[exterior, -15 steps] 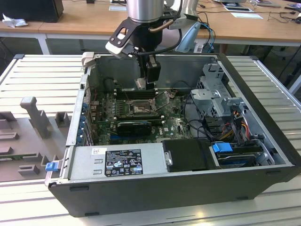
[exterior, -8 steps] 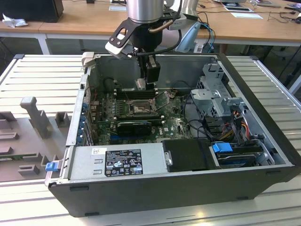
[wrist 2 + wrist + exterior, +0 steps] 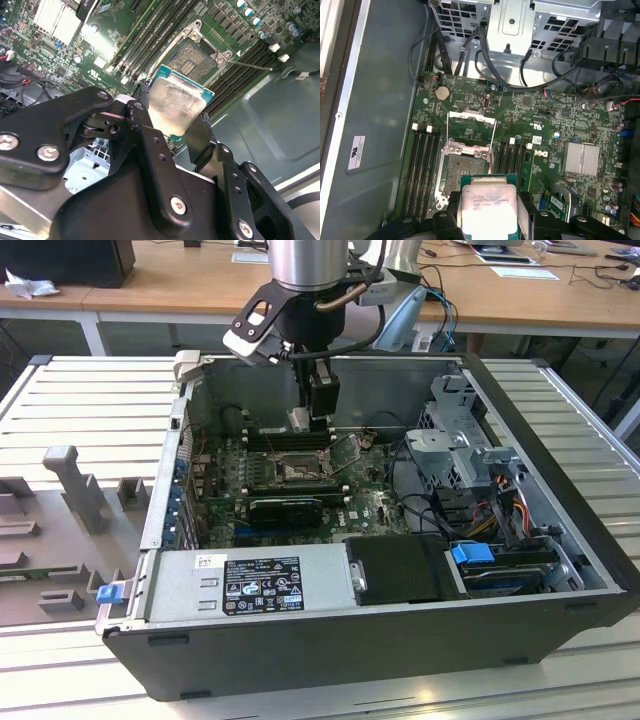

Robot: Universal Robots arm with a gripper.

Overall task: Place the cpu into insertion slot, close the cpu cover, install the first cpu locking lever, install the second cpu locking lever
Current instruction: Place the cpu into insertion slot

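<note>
My gripper (image 3: 308, 412) hangs inside the open computer case, shut on the cpu (image 3: 298, 420), a small silvery square chip. In both wrist views the cpu (image 3: 177, 105) (image 3: 487, 210) sits between the black fingers (image 3: 146, 125), edges clamped, held above the green motherboard (image 3: 545, 120). The insertion slot (image 3: 462, 175) (image 3: 197, 59) lies open just past the chip, its dark contact field bare. The cpu cover (image 3: 470, 115) is swung back from the slot, with thin wire levers raised along its sides. In the exterior view the slot (image 3: 297, 472) lies below and slightly in front of the gripper.
Black memory sticks (image 3: 285, 437) run just behind the slot and a black card (image 3: 285, 508) lies in front of it. A grey power supply (image 3: 250, 580) fills the case front, a drive cage (image 3: 455, 450) with cables stands on the exterior view's right. A grey foam tray (image 3: 60, 510) lies outside.
</note>
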